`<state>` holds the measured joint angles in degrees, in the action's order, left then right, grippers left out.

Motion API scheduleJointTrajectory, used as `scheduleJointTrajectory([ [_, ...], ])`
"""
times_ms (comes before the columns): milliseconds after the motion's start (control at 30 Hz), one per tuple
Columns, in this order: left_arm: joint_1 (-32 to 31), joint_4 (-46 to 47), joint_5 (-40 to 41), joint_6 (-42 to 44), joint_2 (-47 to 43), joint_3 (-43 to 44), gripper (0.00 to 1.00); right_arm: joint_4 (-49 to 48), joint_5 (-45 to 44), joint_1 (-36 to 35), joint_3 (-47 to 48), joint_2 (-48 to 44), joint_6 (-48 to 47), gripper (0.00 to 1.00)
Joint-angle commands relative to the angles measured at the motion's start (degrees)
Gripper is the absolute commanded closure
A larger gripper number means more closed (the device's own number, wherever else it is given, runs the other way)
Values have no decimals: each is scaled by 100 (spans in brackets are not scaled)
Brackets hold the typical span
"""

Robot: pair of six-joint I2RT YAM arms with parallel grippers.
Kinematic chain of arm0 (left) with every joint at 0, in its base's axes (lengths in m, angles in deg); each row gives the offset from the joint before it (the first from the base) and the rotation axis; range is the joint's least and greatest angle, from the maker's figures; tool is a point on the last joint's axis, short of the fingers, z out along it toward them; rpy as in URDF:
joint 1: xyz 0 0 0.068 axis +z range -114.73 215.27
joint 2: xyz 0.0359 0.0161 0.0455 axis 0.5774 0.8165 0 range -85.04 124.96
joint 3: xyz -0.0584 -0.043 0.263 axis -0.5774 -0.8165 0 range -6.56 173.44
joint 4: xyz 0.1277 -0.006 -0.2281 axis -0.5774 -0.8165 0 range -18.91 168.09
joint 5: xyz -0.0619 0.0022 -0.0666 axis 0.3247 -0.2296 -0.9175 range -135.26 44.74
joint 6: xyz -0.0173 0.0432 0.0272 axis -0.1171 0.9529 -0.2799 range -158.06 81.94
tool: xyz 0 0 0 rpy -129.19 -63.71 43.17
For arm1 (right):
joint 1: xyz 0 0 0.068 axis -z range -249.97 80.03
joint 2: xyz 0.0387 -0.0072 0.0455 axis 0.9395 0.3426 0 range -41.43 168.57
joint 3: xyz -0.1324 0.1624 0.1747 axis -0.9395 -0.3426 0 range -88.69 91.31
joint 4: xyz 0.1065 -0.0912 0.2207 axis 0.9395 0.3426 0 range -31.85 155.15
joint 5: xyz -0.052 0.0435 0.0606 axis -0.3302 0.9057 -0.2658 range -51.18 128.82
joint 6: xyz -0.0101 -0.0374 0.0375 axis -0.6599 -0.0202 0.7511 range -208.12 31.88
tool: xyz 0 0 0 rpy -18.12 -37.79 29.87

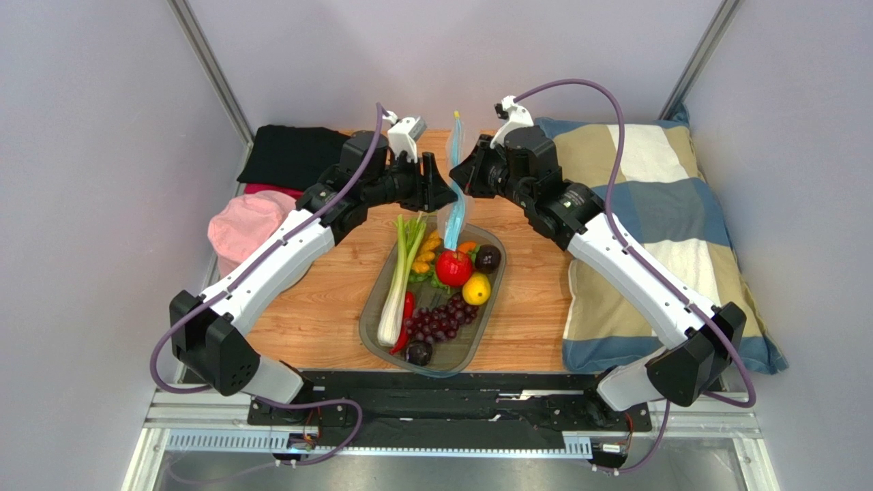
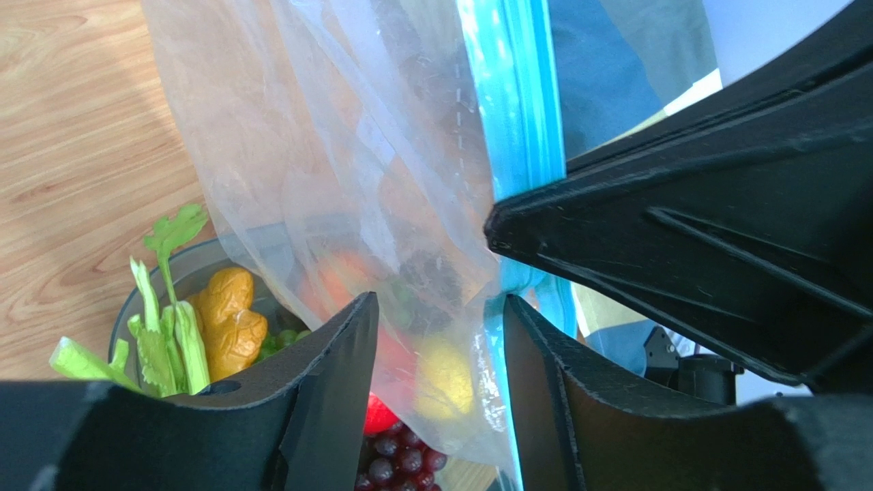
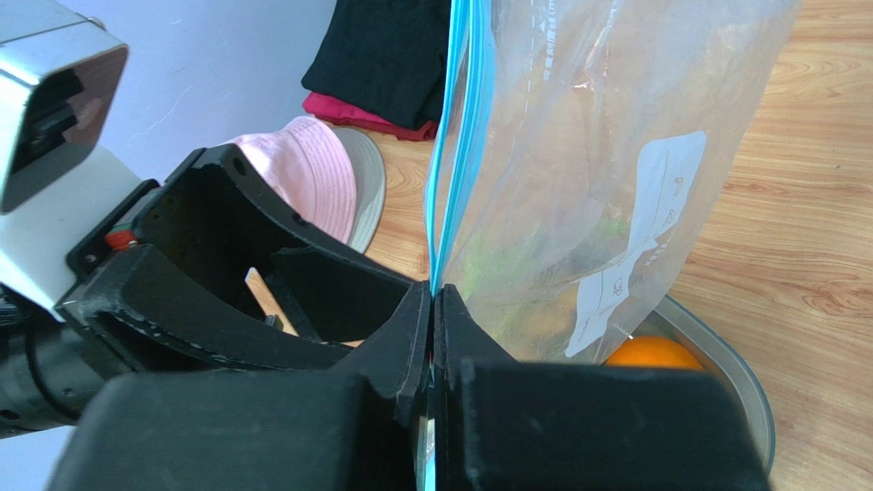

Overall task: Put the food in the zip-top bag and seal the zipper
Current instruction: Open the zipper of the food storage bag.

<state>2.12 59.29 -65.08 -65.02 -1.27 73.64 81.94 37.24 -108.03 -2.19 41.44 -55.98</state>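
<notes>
Matte black and wedge-shaped, the right pincer clamps the thin blue zipper — the floppy clear zip-top bag drapes from its tips. The left pincer stands parted (crinkled film between its tips). Glossy food lies below both, in the oval tray.

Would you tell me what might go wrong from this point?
The bag hangs only from the right gripper, shut on the zipper; it may slip out. The open left gripper straddles the film, so closing might clamp both walls shut. The bag dangles over the food in the tray and could snag.
</notes>
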Motion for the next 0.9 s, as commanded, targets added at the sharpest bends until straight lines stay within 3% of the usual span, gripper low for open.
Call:
scheduleJointTrajectory([
  [0,-34,114,21,-2,113,171,46,-182,79,10,8,-219,161,100],
  [67,-25,132,30,-2,114,180,51,-164,79,10,-28,-245,170,100],
  [300,-34,325,-225,-134,78,101,43,-182,79,18,-107,-263,257,100],
  [433,-25,378,-304,-222,79,31,74,-226,404,62,-142,-271,371,100],
  [533,10,641,-470,-389,8,-127,90,-243,518,141,-203,-289,468,100],
  [633,10,765,-515,-477,-18,-172,100,-261,633,211,-265,-315,521,100],
  [733,27,782,-480,-485,-71,-207,100,-278,668,281,-327,-350,478,100],
  [767,36,834,-471,-494,-123,-242,100,-305,694,308,-353,-359,451,99],
  [867,71,993,-480,-547,-255,-383,100,-305,800,422,-441,-421,355,70],
])
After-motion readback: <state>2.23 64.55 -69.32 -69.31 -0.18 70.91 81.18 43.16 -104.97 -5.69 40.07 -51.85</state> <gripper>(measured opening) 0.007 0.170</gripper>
